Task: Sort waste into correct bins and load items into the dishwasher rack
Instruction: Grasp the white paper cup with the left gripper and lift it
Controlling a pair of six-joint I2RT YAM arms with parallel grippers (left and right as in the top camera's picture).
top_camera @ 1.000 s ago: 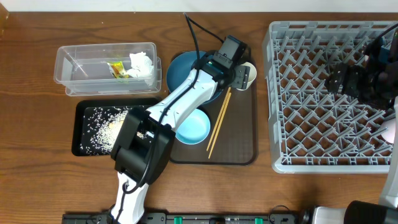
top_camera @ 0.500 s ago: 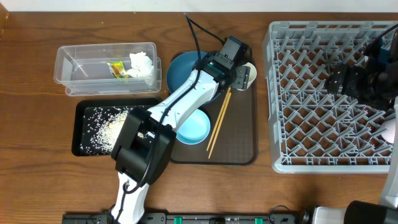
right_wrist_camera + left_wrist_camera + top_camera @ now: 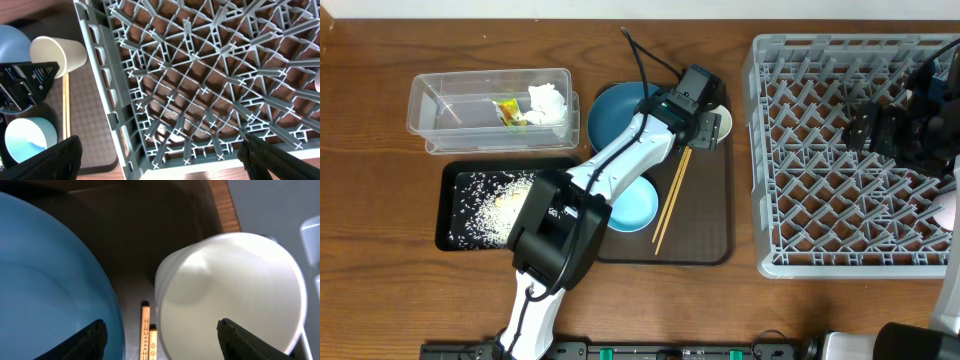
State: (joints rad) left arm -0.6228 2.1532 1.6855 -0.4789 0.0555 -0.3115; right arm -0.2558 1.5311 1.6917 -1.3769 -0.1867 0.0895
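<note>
Wooden desk (image 3: 380, 300) from above, with a brown serving tray (image 3: 705, 230) at centre. On the tray: dark blue plate (image 3: 615, 110) at the far left corner, light blue bowl (image 3: 632, 205) nearer the front, partly hidden under the left arm, wooden chopsticks (image 3: 670, 200) laid lengthwise just right of the bowl, white cup (image 3: 723, 121) at the far right corner. Left tool (image 3: 712, 122) low over the gap between plate and cup, fingers (image 3: 95, 335) spread fairly wide and gripping nothing. In the left wrist view, plate on one side, cup on the other, chopstick ends between them. The cup is upright. To the left of the tray, a clear plastic tub (image 3: 430, 100) holding the yellow-green snack wrapper (image 3: 509, 112) and the crumpled white tissue (image 3: 547, 103) side by side. Directly in front of the tub, a shallow black tray (image 3: 448, 210) strewn with white rice scraps (image 3: 495, 205). To the right of the serving tray, just beside it, the large grey dishwasher rack (image 3: 752, 150) with its lattice of pegs. Right tool (image 3: 865, 130) above the rack, fingers at their widest, nothing between them. At the rack's right edge, a pale pink-inside cup (image 3: 947, 212), only partly seen.
</note>
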